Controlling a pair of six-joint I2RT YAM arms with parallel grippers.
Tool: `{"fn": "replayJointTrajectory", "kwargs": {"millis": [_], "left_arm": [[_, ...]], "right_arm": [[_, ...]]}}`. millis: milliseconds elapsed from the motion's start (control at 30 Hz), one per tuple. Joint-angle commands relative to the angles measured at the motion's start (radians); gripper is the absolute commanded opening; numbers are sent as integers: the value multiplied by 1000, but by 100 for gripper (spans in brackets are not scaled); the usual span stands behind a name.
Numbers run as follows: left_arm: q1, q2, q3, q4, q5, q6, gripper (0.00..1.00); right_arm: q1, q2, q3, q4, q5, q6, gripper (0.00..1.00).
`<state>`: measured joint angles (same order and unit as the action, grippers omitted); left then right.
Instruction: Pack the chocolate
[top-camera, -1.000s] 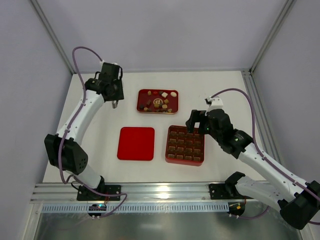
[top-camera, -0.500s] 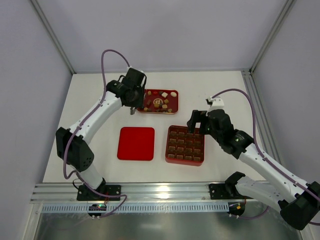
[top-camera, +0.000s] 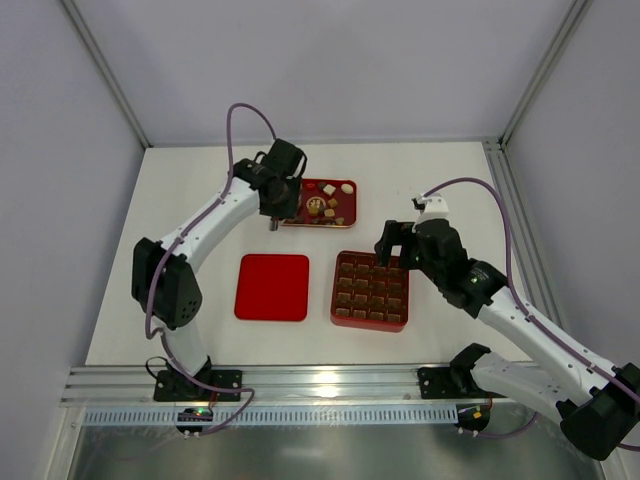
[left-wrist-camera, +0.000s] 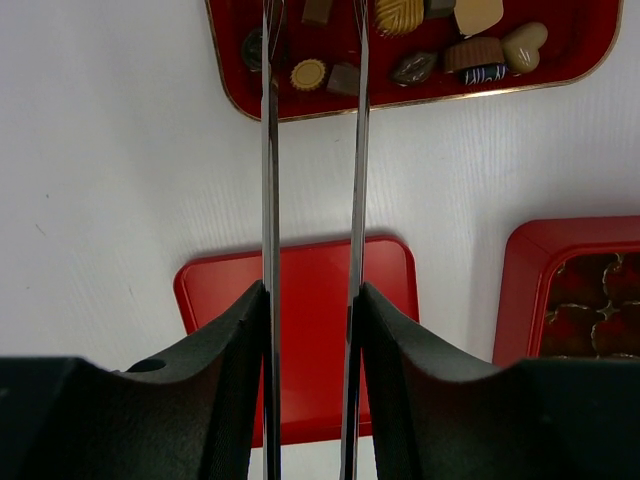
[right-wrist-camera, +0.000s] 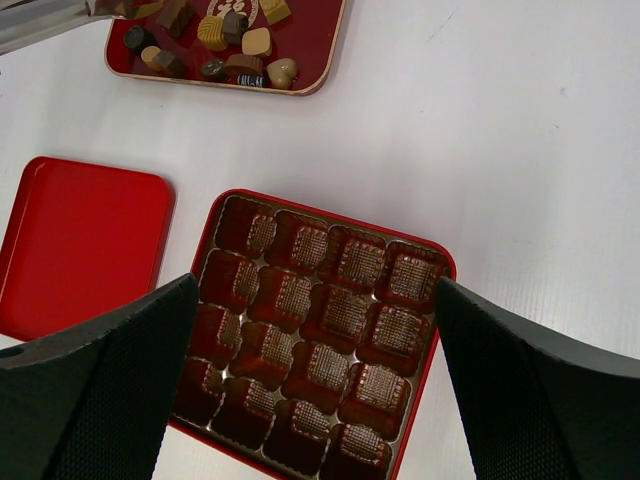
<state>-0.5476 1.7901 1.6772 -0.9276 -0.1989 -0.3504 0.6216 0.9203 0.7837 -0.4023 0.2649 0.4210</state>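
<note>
The chocolate (top-camera: 318, 206) lies as several small dark, tan and cream pieces (left-wrist-camera: 478, 52) in a shallow red tray (top-camera: 348, 190) at the back. My left gripper (top-camera: 272, 222) carries two long thin metal blades (left-wrist-camera: 268, 150). In the left wrist view they stand apart and reach over the tray's left end, with a round tan piece (left-wrist-camera: 308, 73) showing in the gap between them; nothing looks gripped. My right gripper (top-camera: 395, 245) hangs wide open above the red gridded box (right-wrist-camera: 440, 255), whose brown cups (right-wrist-camera: 345, 310) hold no pieces.
The flat red lid (top-camera: 272, 287) lies left of the box (top-camera: 336, 292), on the white table. In the right wrist view the tray (right-wrist-camera: 322, 55) is at the top left and the lid (right-wrist-camera: 85, 240) at the left. Frame posts and walls ring the table.
My left arm has swung right from the table's far left corner to the tray's left end. The right arm and all objects have stayed put.
</note>
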Motion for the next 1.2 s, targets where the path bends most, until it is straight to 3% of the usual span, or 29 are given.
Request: {"fn": "replayJointTrajectory", "kwargs": {"millis": [0,700,1167], "left_arm": [[-8,18,55,15,9,30,41],[-11,112,65,58,-25,59,39],[-11,129,128,27,-34,77,20]], "right_arm": [[1,-12,32,11,22,5,100],[1,-12,17,13,33,7,100],[1,-12,15,10,39,5,100]]}}
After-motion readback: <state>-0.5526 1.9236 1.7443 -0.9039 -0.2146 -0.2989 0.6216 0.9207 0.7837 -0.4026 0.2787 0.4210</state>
